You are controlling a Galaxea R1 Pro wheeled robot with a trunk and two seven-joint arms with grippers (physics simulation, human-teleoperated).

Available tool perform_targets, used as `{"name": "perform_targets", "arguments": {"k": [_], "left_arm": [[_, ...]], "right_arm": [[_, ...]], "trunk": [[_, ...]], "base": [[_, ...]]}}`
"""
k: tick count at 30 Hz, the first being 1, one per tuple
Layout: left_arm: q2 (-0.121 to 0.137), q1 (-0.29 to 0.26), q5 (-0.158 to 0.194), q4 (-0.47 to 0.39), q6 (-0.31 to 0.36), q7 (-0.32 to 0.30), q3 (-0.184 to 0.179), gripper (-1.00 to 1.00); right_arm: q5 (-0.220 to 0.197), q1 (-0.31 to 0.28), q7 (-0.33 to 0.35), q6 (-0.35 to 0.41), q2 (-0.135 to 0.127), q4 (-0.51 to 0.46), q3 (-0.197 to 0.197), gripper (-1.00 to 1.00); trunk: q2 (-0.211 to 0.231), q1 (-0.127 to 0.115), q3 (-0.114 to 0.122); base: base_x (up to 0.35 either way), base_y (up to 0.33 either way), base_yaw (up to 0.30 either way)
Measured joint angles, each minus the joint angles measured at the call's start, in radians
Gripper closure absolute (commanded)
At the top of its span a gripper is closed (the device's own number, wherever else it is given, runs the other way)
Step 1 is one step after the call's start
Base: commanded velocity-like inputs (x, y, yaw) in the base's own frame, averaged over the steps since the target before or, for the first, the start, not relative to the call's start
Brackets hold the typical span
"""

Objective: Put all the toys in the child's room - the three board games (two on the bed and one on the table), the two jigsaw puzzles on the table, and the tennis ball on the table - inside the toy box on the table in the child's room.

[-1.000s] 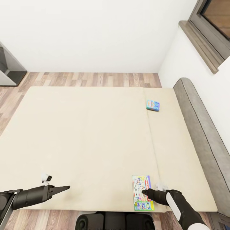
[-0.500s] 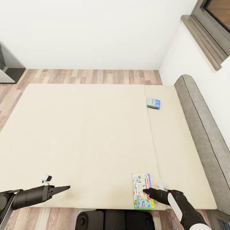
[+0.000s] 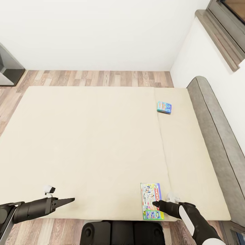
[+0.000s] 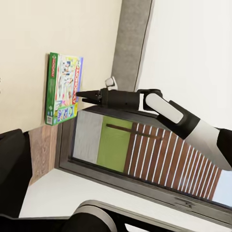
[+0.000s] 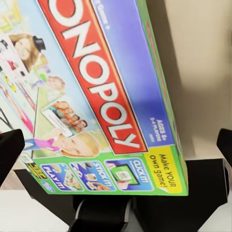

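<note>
Red MONOPOLY lettering on white-and-green game (image 5: pixel 96 96) legible in R wrist view.

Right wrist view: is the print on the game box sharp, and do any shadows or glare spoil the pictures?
Right wrist view: the white-and-green board game is close, its MONOPOLY lettering readable but soft and slanted. Head view: even light, no glare, faint shadows on the bed; the blue board game is too small to read. Left wrist view: the right tool looks crisp.
</note>
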Motion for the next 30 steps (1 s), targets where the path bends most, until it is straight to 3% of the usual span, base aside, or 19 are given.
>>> {"name": "perform_targets", "arguments": {"k": [23,30], "left_arm": [[-0.001,0.0,-0.001,0.001,0.0,0.0,0.0,-1.0],[-0.001,0.0,-0.001,0.002,0.0,0.0,0.0,-1.0]], "right_arm": [[0.0,0.0,0.001,-0.002,0.0,-0.001,0.01,-1.0],[0.002,0.0,0.04,-0.024,0.001,0.0,0.011,-1.0]], "trunk": [[0.0,0.0,-0.038],[0.0,0.0,-0.049]], "base": [[0.0,0.0,0.0],[0.0,0.0,0.0]]}}
